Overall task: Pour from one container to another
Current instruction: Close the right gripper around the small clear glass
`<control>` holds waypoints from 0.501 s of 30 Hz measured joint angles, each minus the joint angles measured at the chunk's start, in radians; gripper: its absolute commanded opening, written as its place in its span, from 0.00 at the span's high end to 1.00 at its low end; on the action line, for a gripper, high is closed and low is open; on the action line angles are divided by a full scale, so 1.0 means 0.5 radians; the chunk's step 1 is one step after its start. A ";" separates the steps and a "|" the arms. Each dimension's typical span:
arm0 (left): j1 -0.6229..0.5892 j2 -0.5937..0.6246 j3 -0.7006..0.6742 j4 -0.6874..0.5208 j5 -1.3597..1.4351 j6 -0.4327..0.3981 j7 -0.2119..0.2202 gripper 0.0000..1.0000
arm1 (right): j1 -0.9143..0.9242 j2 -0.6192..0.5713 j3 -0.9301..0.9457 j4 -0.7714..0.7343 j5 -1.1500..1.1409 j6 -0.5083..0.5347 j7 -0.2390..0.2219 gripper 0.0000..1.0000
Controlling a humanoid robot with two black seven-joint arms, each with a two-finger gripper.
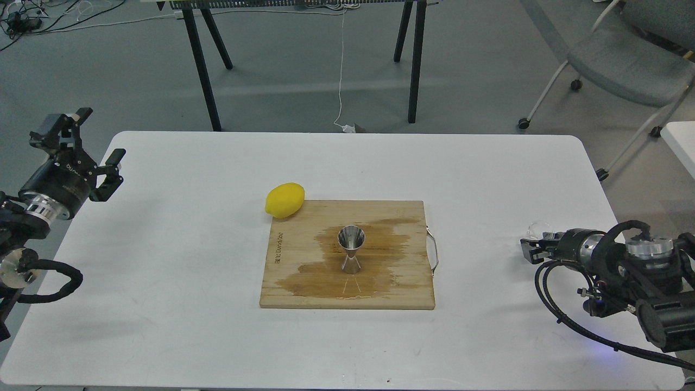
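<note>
The right end effector (pixel 535 244) lies low over the white surface (pixel 163 304) at its right edge, its fingers pointing inward with the clear glass cup (pixel 538 230) at their tips; whether they clamp the cup I cannot tell. Well to its inner side the steel jigger (pixel 351 249) stands upright on the wooden board (pixel 402 293), amid a dark wet stain (pixel 380 244); the lemon (pixel 284 200) rests beyond, touching the board's far corner. The left end effector (pixel 95 157) hovers off the surface's left edge, fingers apart and empty, well clear of the board.
</note>
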 measured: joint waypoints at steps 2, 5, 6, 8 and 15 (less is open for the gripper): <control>0.000 0.000 0.000 0.000 0.000 0.000 0.000 0.01 | -0.001 0.001 0.000 0.001 -0.001 0.000 0.000 0.54; 0.000 0.000 0.000 0.000 0.000 0.000 0.000 0.01 | -0.001 0.001 0.000 0.003 -0.002 0.000 0.000 0.55; 0.000 0.000 0.000 0.000 0.000 0.000 0.000 0.01 | -0.001 0.002 0.000 0.003 -0.002 0.000 0.001 0.55; 0.000 -0.001 0.000 0.000 0.000 0.000 0.000 0.01 | -0.001 0.002 0.000 0.007 -0.006 0.000 0.002 0.55; 0.015 -0.001 0.000 -0.001 0.000 0.000 0.000 0.01 | 0.099 -0.016 0.005 0.032 -0.039 0.000 0.003 0.56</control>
